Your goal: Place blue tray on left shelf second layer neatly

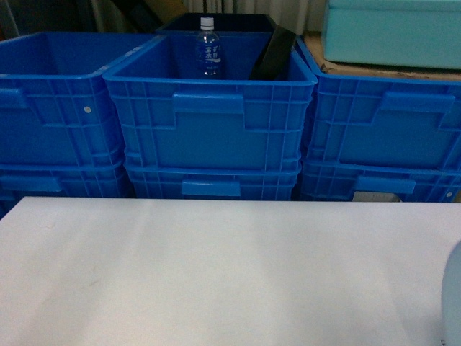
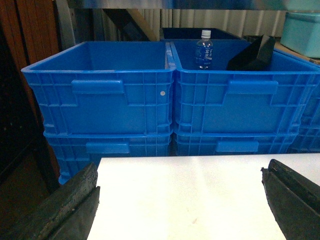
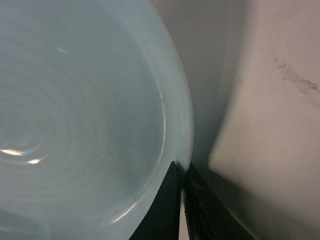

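Observation:
The blue tray fills the left of the right wrist view, a pale blue round dish with faint rings inside. My right gripper is shut on the tray's rim, one finger inside and one outside. In the head view only a sliver of the blue tray shows at the right edge, above the white table. My left gripper is open over the table's near end, with nothing between its fingers. The left shelf second layer is out of view.
Deep-blue crates stand stacked in a row right behind the table's far edge. The middle crate holds a water bottle and a black object. A teal box sits at the upper right.

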{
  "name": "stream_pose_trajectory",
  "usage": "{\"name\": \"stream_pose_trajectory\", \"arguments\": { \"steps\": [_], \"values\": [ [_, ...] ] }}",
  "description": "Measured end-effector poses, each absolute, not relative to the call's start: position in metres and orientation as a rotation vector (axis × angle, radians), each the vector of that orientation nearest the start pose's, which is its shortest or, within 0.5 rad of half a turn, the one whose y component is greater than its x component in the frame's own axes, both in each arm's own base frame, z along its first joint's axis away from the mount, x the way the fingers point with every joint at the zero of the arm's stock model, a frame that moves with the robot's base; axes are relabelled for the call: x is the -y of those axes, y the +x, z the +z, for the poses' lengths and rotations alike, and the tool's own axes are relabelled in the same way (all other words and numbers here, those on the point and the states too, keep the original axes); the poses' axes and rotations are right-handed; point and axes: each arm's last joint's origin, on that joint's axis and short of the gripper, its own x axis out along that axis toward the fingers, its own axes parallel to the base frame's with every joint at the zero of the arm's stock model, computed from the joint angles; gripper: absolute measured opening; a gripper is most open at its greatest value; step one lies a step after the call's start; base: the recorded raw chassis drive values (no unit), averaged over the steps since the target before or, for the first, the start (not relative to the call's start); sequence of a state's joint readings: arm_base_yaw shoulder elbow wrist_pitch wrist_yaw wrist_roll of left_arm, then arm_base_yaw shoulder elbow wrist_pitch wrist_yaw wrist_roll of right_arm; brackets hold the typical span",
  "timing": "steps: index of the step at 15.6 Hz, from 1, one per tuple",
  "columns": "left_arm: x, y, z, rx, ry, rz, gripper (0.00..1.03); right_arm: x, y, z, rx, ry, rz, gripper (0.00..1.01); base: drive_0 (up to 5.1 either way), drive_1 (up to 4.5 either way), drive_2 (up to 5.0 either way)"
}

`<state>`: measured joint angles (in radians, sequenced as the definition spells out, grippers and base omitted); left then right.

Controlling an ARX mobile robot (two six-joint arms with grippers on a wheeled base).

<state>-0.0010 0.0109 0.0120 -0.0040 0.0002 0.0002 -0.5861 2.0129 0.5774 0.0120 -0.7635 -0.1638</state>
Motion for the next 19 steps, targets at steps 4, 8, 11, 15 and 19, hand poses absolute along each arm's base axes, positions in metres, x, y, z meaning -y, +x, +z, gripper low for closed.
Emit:
{"name": "stream_pose_trajectory", "arguments": {
  "steps": [4, 8, 11, 15, 19],
  "values": [
    [0.000, 0.098, 0.166, -0.003, 0.000, -0.001, 0.98, 0.105, 0.210, 0.046, -1.056, 0.739, 0.196, 0.02, 0.0, 0.00, 0.0],
    [0.000, 0.098, 0.166, -0.003, 0.000, 0.000, 0.98, 0.053, 0.239, 0.199, -0.654, 0.633, 0.400, 0.02, 0.0, 0.00, 0.0],
    [0.000, 0.098, 0.166, -0.003, 0.000, 0.000, 0.98, 0.022, 0.227, 0.239, -0.491, 0.515, 0.437, 0.02, 0.0, 0.00, 0.0],
    [0.000, 0.098, 0.166, -0.003, 0.000, 0.000, 0.98, -0.006, 0.198, 0.218, -0.491, 0.476, 0.420, 0.02, 0.0, 0.00, 0.0],
    [0.000, 0.098, 0.166, -0.003, 0.000, 0.000, 0.98, 0.007, 0.189, 0.207, -0.459, 0.480, 0.306, 0.02, 0.0, 0.00, 0.0]
  ]
}}
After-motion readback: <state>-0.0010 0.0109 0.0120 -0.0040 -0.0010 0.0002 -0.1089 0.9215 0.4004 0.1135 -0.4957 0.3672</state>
